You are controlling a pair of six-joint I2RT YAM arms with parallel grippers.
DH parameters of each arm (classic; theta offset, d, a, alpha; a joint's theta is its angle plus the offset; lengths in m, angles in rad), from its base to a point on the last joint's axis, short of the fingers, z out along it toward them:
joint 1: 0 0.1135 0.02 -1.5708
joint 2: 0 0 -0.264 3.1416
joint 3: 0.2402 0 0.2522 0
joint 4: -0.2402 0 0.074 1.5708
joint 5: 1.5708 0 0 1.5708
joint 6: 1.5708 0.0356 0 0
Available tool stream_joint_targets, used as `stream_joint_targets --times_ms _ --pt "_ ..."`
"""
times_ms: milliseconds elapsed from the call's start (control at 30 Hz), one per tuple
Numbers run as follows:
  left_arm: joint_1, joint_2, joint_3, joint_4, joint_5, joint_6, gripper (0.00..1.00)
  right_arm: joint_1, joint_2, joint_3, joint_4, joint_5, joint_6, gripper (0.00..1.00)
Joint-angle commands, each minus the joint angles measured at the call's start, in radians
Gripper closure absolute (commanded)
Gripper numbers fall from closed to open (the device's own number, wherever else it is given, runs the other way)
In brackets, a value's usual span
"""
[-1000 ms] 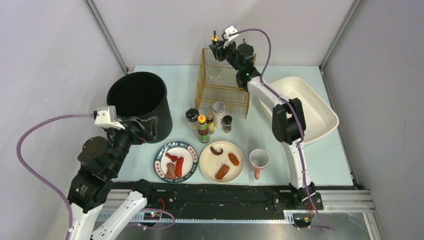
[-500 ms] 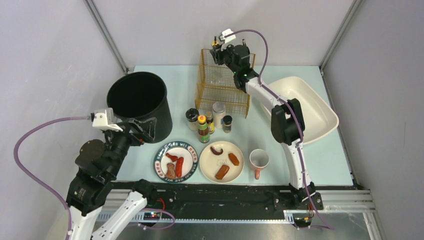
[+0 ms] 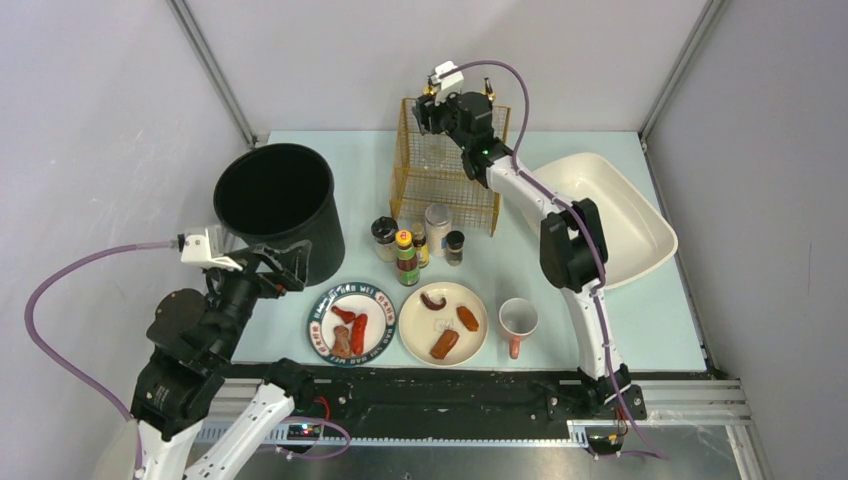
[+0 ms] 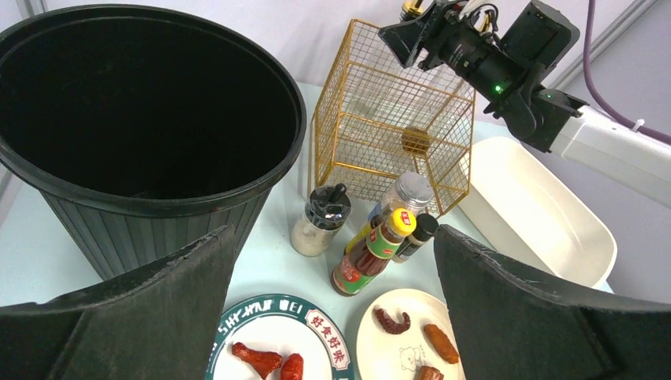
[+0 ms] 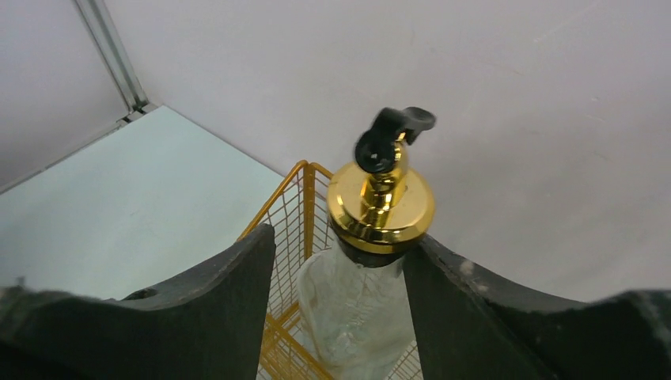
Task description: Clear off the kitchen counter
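The pale mint kitchen counter (image 3: 350,160) carries a gold wire basket (image 3: 445,165) at the back. My right gripper (image 3: 432,100) hovers over the basket's top. A clear bottle (image 5: 372,301) with a gold cap (image 5: 381,202) and black pump stands between its fingers. The right gripper (image 5: 340,261) is open: the left finger stands apart from the bottle, while the right finger lies against the cap. My left gripper (image 3: 285,265) is open and empty beside the black bin (image 3: 275,195). In its wrist view the left gripper (image 4: 334,237) looks down on the plates.
A green-rimmed plate (image 3: 352,322) and a cream plate (image 3: 443,322) hold food near the front. Sauce bottle (image 3: 406,257), shakers (image 3: 384,238) and jar (image 3: 438,222) cluster before the basket. A mug (image 3: 518,320) and white tub (image 3: 610,215) sit right.
My right gripper has lowered over the basket with the bottle, and its jaws have widened around it. The left arm has drawn back slightly toward the front left.
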Motion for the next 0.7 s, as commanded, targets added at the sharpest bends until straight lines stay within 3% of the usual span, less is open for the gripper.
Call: stream_joint_targets --times_ms 0,400,567,667 --pt "-0.003 -0.014 -0.008 0.007 0.011 -0.023 0.02 0.018 -0.097 0.022 -0.004 0.04 -0.01 0.35" --pt "-0.003 -0.041 -0.01 0.004 0.014 -0.035 0.02 0.04 -0.304 -0.198 -0.039 0.149 -0.019 0.17" --pt "-0.003 -0.04 -0.008 -0.01 0.017 -0.026 0.02 0.044 -0.456 -0.385 -0.007 0.127 0.014 0.09" --pt "-0.003 -0.037 -0.008 -0.018 0.024 -0.02 0.02 0.046 -0.522 -0.415 -0.114 0.068 0.062 0.09"
